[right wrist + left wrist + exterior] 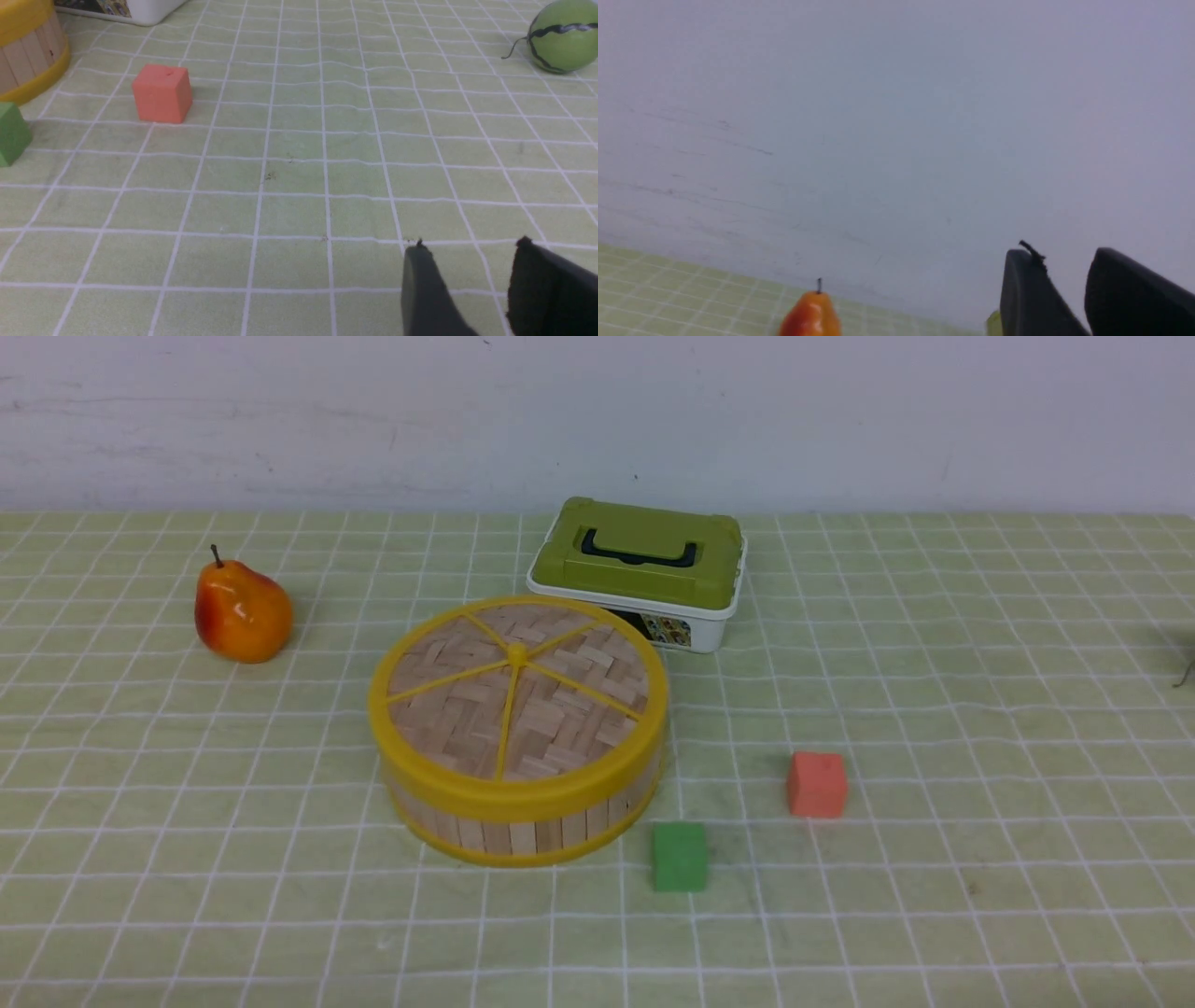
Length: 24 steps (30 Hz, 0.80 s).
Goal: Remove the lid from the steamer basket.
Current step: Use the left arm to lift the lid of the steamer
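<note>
The lid [579,685] is on the steamer basket [548,833], a little left of the middle of the table [934,933], well in from its far edge, so as I judge it none of the lifting is done. My left gripper [1064,254] and my right gripper [472,242] each have their fingers apart with nothing between them. What is left for me is all of it: reach the lid, grip it, raise it and set it aside.

Box [644,560] w/ handle behind lid [560,709]
</note>
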### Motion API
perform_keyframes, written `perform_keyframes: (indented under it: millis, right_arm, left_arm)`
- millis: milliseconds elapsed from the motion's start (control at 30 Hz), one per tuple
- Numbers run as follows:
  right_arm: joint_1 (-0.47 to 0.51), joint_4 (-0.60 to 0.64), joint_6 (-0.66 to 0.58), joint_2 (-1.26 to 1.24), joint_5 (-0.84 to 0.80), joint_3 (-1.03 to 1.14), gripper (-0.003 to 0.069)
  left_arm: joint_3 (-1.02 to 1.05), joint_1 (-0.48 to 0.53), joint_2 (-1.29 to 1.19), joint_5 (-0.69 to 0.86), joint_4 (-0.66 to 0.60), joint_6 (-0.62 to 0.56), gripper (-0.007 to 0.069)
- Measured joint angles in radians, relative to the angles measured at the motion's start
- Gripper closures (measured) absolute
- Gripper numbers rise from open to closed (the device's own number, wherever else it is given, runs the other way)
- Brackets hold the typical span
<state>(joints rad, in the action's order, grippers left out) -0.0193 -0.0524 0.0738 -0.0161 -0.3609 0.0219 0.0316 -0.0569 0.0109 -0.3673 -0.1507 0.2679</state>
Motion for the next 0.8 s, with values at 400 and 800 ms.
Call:
perform_keyframes:
  millis: [400,800]
  right_arm:
    - [0.0,0.0,0.0,0.0,0.0,0.0,0.0418]
    - [0.0,0.0,0.0,0.0,0.0,0.0,0.0418]
  left_arm:
    - [-0.436,0.0,-0.279,0.142,-0.095,-0.172,0.0637]
    - [-0.763,0.0,-1.019,0.231,-0.193,-0.309,0.0637]
